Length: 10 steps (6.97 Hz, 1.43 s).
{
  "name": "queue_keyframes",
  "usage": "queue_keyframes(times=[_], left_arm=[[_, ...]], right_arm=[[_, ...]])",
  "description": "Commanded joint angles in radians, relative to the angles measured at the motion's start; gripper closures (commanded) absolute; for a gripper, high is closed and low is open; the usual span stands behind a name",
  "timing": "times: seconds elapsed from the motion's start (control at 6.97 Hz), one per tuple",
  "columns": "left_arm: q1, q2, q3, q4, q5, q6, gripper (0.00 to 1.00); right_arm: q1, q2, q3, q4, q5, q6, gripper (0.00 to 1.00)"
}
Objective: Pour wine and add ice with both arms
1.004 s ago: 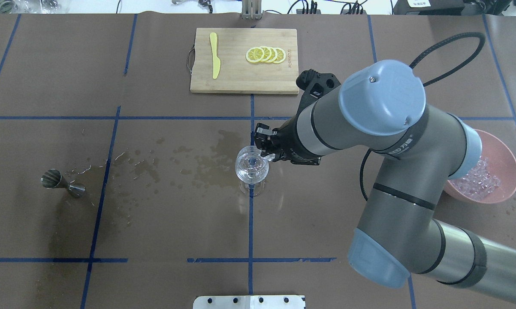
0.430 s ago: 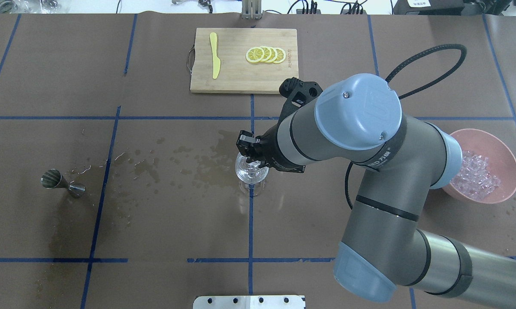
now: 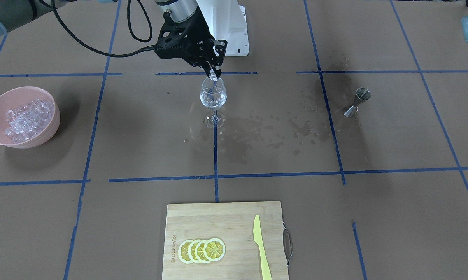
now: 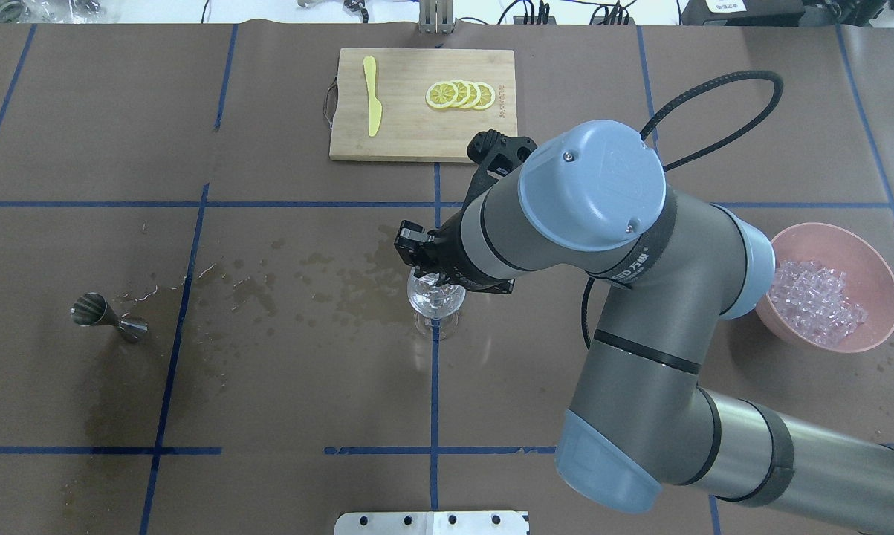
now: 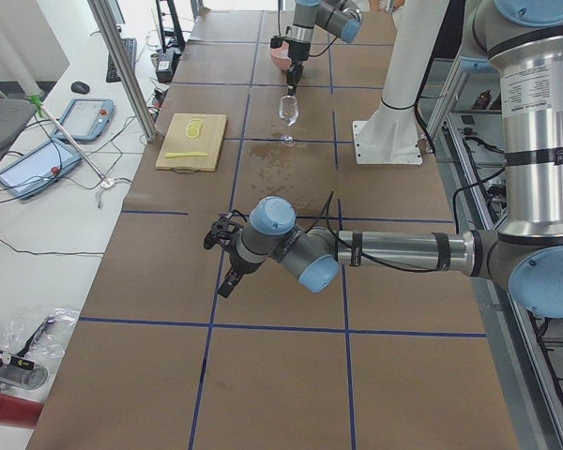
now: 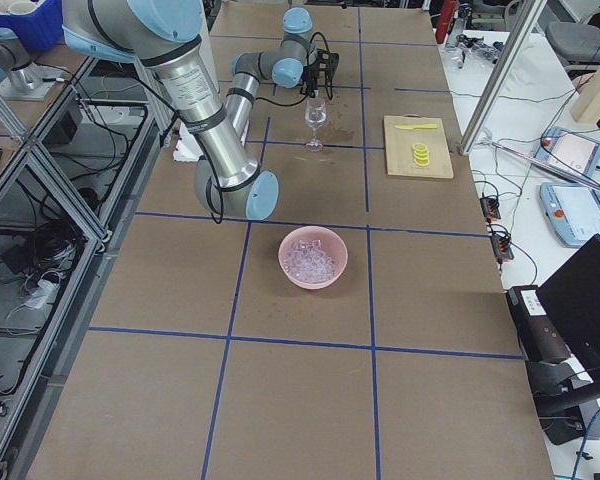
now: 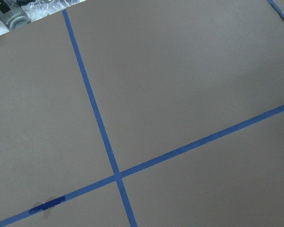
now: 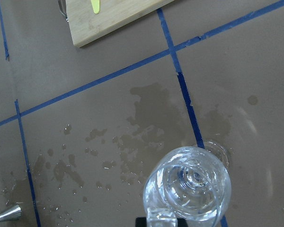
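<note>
Wine looks poured; your right end effector (image 3: 214,76) clamps an ice cube (image 8: 161,217) over the glass (image 4: 435,301). The left end effector (image 5: 229,277) is open.

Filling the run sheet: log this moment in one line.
step: adding ice cube | right gripper: shut on it, over wine glass | left gripper: far off

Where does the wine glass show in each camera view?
Front-facing: wine glass upper centre.
Overhead: wine glass at centre.
Exterior left: wine glass far, top centre.
Exterior right: wine glass far, top centre.
Left wrist: not in it.
Right wrist: wine glass at bottom, right of centre.
Shared landmark: the bamboo cutting board.
</note>
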Motion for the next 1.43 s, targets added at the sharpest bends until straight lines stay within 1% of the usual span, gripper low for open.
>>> queue_keyframes(times=[0.0,0.14,0.43,0.57,0.72,0.86,1.0,1.15,1.29], left_arm=[[-0.001,0.002,-0.002,-0.002,0.0,0.0,0.0],[-0.001,0.002,-0.002,-0.002,0.0,0.0,0.0],[-0.001,0.002,-0.004,0.0,-0.001,-0.001,0.0],[-0.002,0.0,-0.005,0.003,-0.006,-0.006,0.0],[-0.001,-0.001,-0.007,0.011,-0.013,-0.009,0.0],[-0.001,-0.03,-0.036,0.138,-0.015,-0.009,0.0],[-0.014,-0.091,-0.092,0.291,-0.013,0.001,0.0],[-0.06,-0.098,-0.12,0.373,-0.013,0.067,0.0],[-0.106,-0.14,-0.129,0.499,-0.015,0.145,0.0]], right_arm=[[0.0,-0.005,-0.001,0.0,0.0,-0.001,0.29],[0.0,-0.005,-0.004,0.0,0.0,-0.003,0.21],[0.003,-0.013,-0.002,0.0,0.0,-0.006,0.19],[0.034,-0.054,0.013,0.0,0.015,-0.013,0.13],[0.066,-0.135,0.071,0.0,0.032,-0.021,0.07],[0.131,-0.212,0.122,0.0,0.085,-0.059,0.0],[0.203,-0.284,0.145,0.002,0.165,-0.149,0.0],[0.286,-0.362,0.153,0.002,0.217,-0.253,0.0],[0.372,-0.445,0.159,0.003,0.265,-0.391,0.0]])
